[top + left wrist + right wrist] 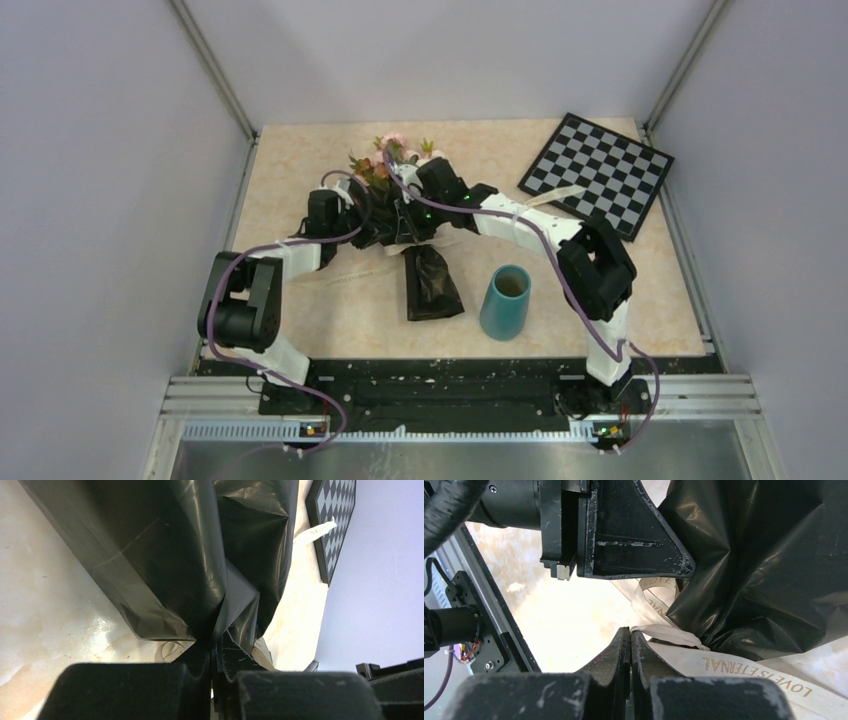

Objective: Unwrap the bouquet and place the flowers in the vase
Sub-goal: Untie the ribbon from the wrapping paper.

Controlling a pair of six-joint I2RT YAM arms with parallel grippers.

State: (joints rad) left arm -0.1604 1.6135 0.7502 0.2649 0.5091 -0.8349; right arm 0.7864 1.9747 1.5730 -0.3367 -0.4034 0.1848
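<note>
Your left pincer (212,647) is clamped on the bouquet (165,555) at its black paper, mid-frame; your right pincer (630,635) is pressed together, seemingly nipping the ribbon (664,632).

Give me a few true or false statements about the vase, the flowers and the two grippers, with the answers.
1. The vase stands upright and empty. True.
2. The left gripper is open. False: it is shut on the paper.
3. The right gripper is shut on the ribbon. True.
4. The flowers lie loose beside the vase. False: they stick out of the paper, well behind the vase.
5. The checkerboard lies at the far right. True.
</note>
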